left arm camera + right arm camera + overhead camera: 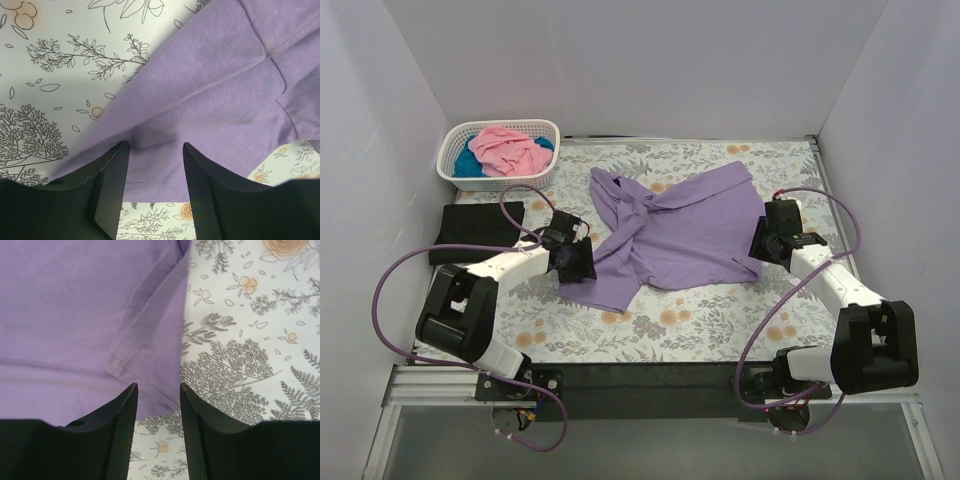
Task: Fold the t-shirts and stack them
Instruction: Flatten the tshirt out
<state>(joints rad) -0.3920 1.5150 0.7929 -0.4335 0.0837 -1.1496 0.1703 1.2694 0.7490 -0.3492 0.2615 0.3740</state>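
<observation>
Lavender shirt point(670, 235) lies crumpled and partly spread at the centre of the floral cloth point(720, 320), its top bunched and twisted toward 11 o'clock and its body fanning out toward 4 o'clock. The left gripper point(575, 262) sits at the shirt's 8 o'clock corner; in the left wrist view this gripper point(155, 147) has its 2 fingers moderately apart, with a hem of the lavender fabric point(225, 85) lying flat in the gap and nothing clamped. The right gripper point(765, 245) is at the shirt's 3 o'clock edge; in the right wrist view it point(158, 387) shows a narrower gap, its fingers astride the shirt's folded side edge point(90, 315), where purple meets patterned cloth point(250, 350). A black shirt point(475, 232) lies folded flat at 9 o'clock, well apart from the lavender one. At 10 o'clock the basket point(451, 172) holds a pink shirt point(510, 150) heaped over a teal shirt point(470, 165).
</observation>
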